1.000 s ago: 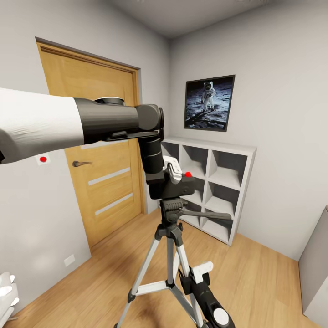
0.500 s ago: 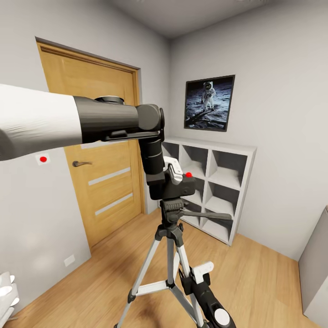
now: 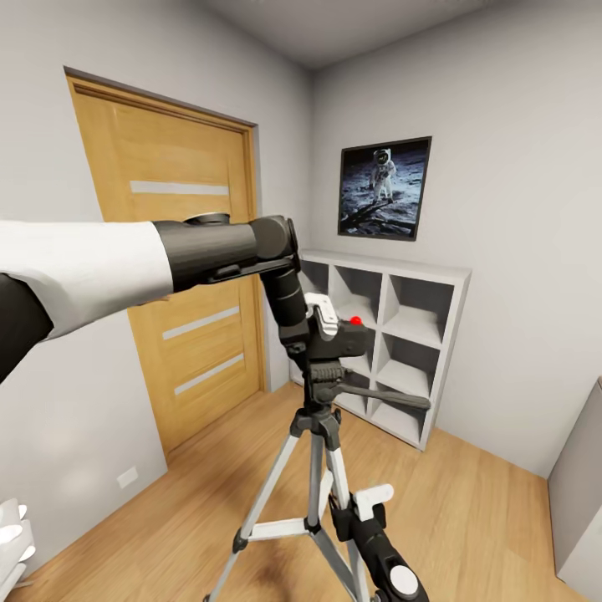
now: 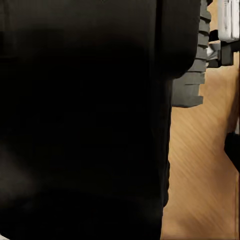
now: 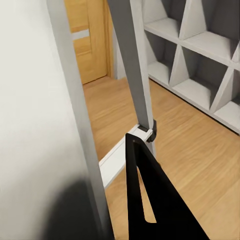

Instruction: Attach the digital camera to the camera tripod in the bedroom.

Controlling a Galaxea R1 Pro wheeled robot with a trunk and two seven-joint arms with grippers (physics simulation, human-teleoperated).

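The digital camera [image 3: 341, 339], black with a red button on top, sits right on the black head of the camera tripod [image 3: 322, 380]. My left gripper [image 3: 322, 322] comes down from the left arm and is shut on it, black fingers [image 3: 324, 311] against its top. In the left wrist view the camera's dark body [image 4: 80, 120] is very close. The tripod's silver legs [image 3: 313, 477] spread over the wood floor, and its pan handle [image 3: 389, 397] points right. My right gripper [image 3: 370, 499] hangs low beside a tripod leg [image 5: 132, 70], its black fingers [image 5: 150, 200] closed to a point.
An oak door [image 3: 180, 301] with frosted strips is at the left, and white cube shelves [image 3: 393, 334] stand behind the tripod under an astronaut picture [image 3: 385, 188]. A grey cabinet edge [image 3: 581, 502] is at the right. Wood floor [image 3: 468, 518] lies open to the right of the tripod.
My left arm has dropped lower and carried the camera slightly to the right, settling it on the tripod head. The right arm has hardly moved.
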